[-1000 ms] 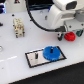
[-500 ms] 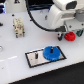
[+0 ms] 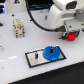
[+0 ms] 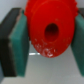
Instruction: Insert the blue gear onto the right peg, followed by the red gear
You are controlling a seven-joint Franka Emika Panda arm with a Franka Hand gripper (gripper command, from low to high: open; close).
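Under gripper [image 3: 69, 36]: red gear [image 3: 71, 36], half hidden.

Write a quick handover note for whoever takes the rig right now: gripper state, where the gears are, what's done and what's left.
Gripper: pads on either side of the red gear; the wrist view looks closed on it, though contact is blurry.
Blue gear: sitting on the grey plate, at the end toward the exterior view's right, apparently over the right peg; peg top is visible through the gear's hole.
Red gear: off the plate, under the arm, toward the exterior view's upper right.
Done: blue gear placed.
Left: carry the red gear to the left peg and seat it beside the blue one.
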